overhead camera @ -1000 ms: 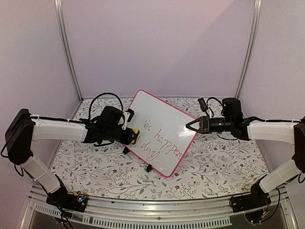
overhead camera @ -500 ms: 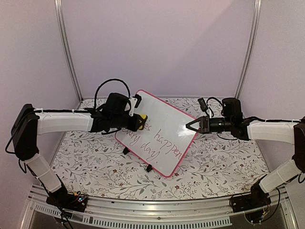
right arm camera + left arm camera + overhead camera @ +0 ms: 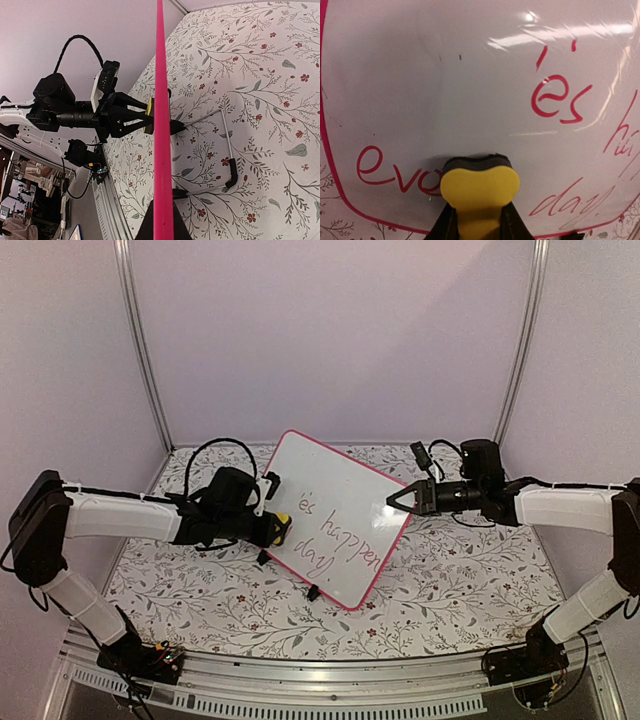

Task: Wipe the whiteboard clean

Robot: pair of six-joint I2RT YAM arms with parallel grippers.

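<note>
left tool (image 3: 277,528) is back down at the board's lower-left edge, was at the upper left half a second ago. It's clamped on the yellow eraser (image 3: 480,186), pad on the red "eve". right tool (image 3: 392,502) is pinched on the whiteboard (image 3: 340,502) right rim, nudged slightly left. Board stands tilted mid-surface. surface (image 3: 470,580): floral print. walls (image 3: 330,330) plain lilac, metal corner posts (image 3: 140,350).

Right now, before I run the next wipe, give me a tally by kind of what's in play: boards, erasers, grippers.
Whiteboard: 1
Eraser: 1
Grippers: 2 (left gripper shut on the eraser, right gripper shut on the whiteboard's edge)
Total: 4
</note>
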